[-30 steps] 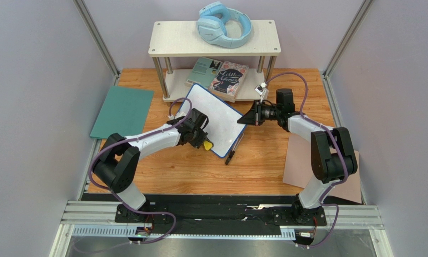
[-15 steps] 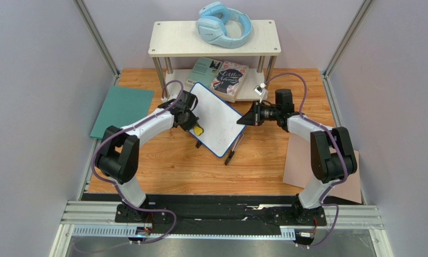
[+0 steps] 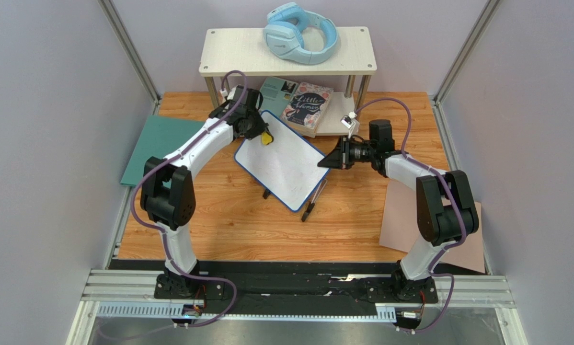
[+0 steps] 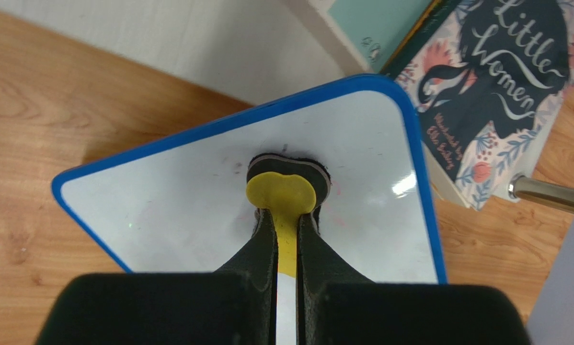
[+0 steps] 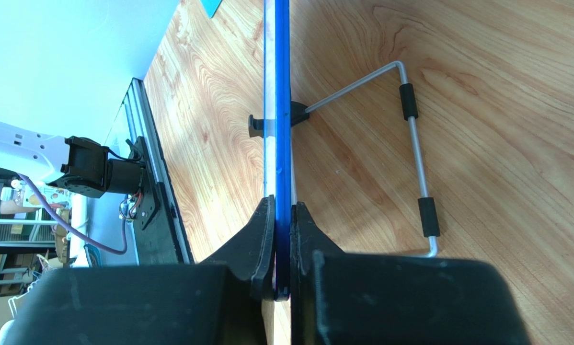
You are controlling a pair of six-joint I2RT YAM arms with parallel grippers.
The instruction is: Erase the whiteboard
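Pale lilac-grey walls (image 3: 45, 108) close in three sides, with aluminium posts (image 3: 128, 47) at 11 and 1 o'clock. A wood-grain tabletop (image 3: 340, 223) fills the centre. A pale two-tier shelf (image 3: 225, 54) stands at 12 o'clock and a metal rail (image 3: 477, 293) runs at 6 o'clock. The light is soft and even.

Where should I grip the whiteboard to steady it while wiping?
The whiteboard by its thin right-edge rim, coming from the right, as the right tool does now: the wire stand props it tilted, so that edge sits clear of the table.
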